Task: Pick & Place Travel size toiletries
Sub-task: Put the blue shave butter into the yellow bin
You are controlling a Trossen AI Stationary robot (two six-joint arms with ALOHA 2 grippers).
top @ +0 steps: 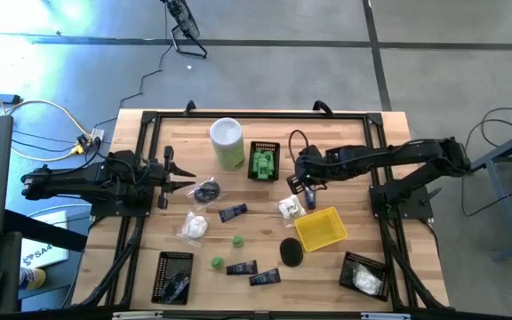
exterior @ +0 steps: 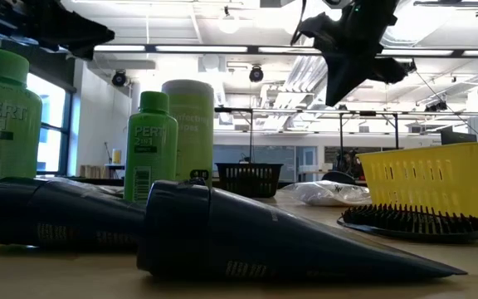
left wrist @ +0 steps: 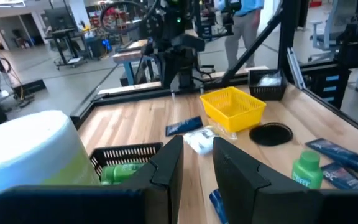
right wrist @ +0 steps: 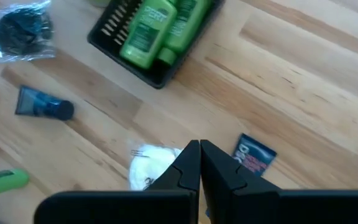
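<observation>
The right gripper point(top: 300, 184) hangs above the middle of the table, its fingers point(right wrist: 191, 163) pressed tight together with nothing between them. Directly under its tips lies a white soft packet point(right wrist: 153, 165), and just beside that a dark navy tube point(right wrist: 252, 155); I cannot tell whether the tips touch the packet. That packet sits against the far left corner of the yellow basket point(top: 321, 228).

The left gripper point(top: 188, 175) waits at the left side of the table, level with the tall white-and-green canister point(top: 227, 142). Its fingers point(left wrist: 168, 165) stand a little apart, a narrow gap showing between them, and they hold nothing.

The toiletries are scattered. Two green bottles point(right wrist: 160, 28) lie side by side in a black basket point(top: 265, 161) next to the canister. A dark round piece in clear wrap point(top: 206, 191) lies just in front of the left gripper, another navy tube point(top: 233, 212) near the centre, and a second white packet point(top: 194, 227) to its left. Two small green bottles point(top: 237, 241) stand further forward, with two more navy tubes point(top: 253, 272) by the front edge. A dark round brush point(top: 292, 251) lies just beside the yellow basket
</observation>
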